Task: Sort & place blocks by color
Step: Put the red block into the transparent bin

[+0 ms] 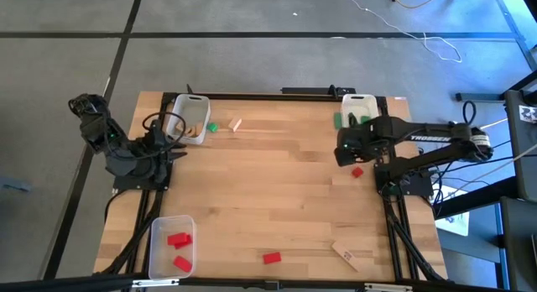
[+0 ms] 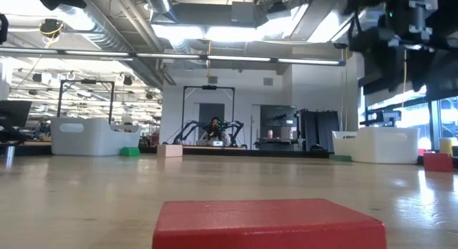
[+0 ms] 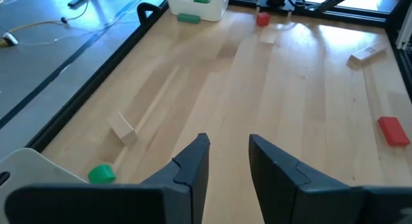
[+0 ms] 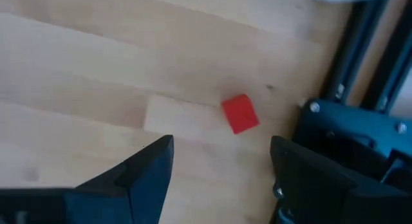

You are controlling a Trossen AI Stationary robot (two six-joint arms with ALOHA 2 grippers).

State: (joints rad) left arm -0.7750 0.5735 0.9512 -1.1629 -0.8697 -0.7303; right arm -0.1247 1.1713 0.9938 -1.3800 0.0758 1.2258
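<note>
Small blocks lie flat on the wooden table: a red one point(image 1: 357, 171) at the right, another red point(image 1: 271, 258) and a pale wood one point(image 1: 345, 254) near the front edge, and a green point(image 1: 212, 127) and a wood one point(image 1: 236, 124) at the far left. My right gripper point(image 4: 219, 166) hangs open, pointing down, above the table just beside the right red block point(image 4: 240, 113), touching nothing. My left gripper point(image 3: 228, 153) waits open and raised beside the far-left bin point(image 1: 189, 116), with nothing between its fingers.
A white bin point(image 1: 359, 107) at the far right holds green blocks, and one green block point(image 1: 338, 120) lies beside it. The near-left bin point(image 1: 170, 246) holds red blocks; the far-left bin holds wood ones. The table's middle is bare wood. Black frame rails run along the edges.
</note>
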